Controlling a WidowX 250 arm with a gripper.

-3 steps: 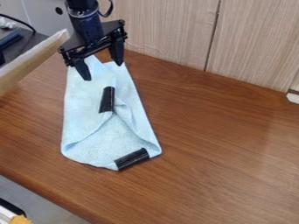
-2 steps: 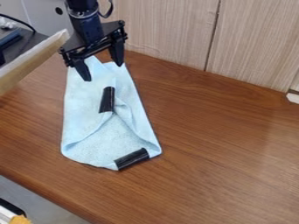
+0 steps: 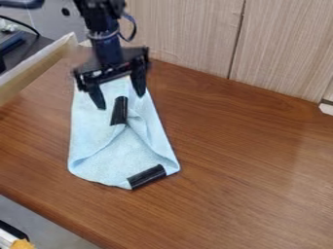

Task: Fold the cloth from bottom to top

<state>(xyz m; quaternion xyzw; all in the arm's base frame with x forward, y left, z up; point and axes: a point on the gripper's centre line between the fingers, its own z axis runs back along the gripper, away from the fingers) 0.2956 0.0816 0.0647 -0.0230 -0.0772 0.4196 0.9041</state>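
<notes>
Camera view: the near edge of the bench point(image 3: 71, 221) is crossed at a slant toward the lower part of the view, and the cloth point(image 3: 114, 158) is laid flat beyond it, left of the view's centre. At the cloth's near end, a lower black strip point(image 3: 147, 176) is carried on the right-hand corner; it is probably fitted as a marker or stiffened grip point, so that the border can be found and pinched. The near end is the broader one, and the cloth is narrowed toward the far end. Its long axis is therefore directed away from the camera, with a slight lean to the left of the view, and is better suited to a fold made along its length than across it. Creased layers are converged toward the middle, where an upper black strip point(image 3: 119, 110) is set nearly in line with the long axis, whereas the lower strip is angled across it. Over the far part of the cloth, the gripper point(image 3: 121, 101) is pointed downward with its jaws spread wide and nothing held between them; contact with the fabric cannot be confirmed. The placement is judged suitable for access to the upper strip, though an off-centre pinch could drag several layers together. Behind the work, the bench is bounded by an upright wood-grain panel point(image 3: 189, 36).
</notes>
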